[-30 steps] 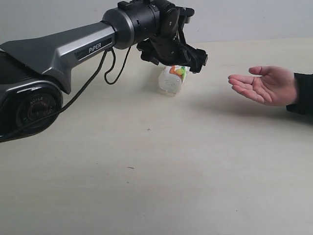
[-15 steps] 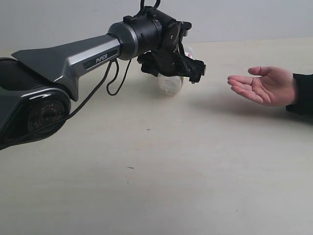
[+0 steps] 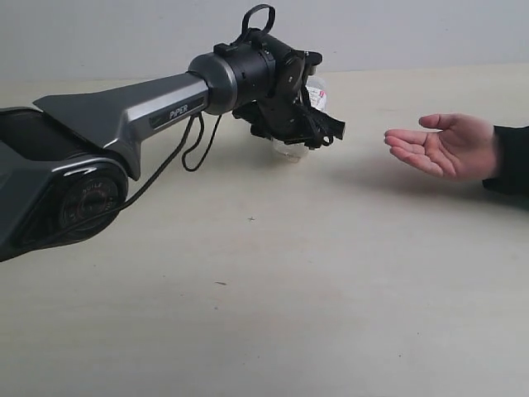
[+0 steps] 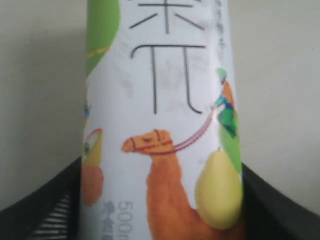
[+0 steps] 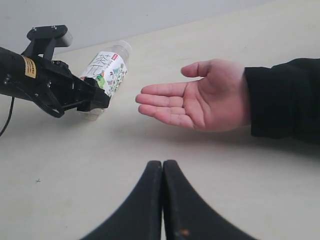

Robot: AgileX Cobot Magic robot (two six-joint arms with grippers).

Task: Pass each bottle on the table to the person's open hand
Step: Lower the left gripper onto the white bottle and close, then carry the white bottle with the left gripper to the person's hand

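At the far middle of the table [image 3: 331, 289], the bottle [image 5: 109, 64] lies on its side with the left gripper [image 3: 312, 128] clamped across its labelled body; its contents cannot be told. An open hand [image 3: 442, 145] hovers to its right, palm up. The right gripper [image 5: 162, 167] is pressed closed, empty.

table [image 3: 248, 314]: pale beige | on it: bottle [image 5: 107, 67], lying sideways
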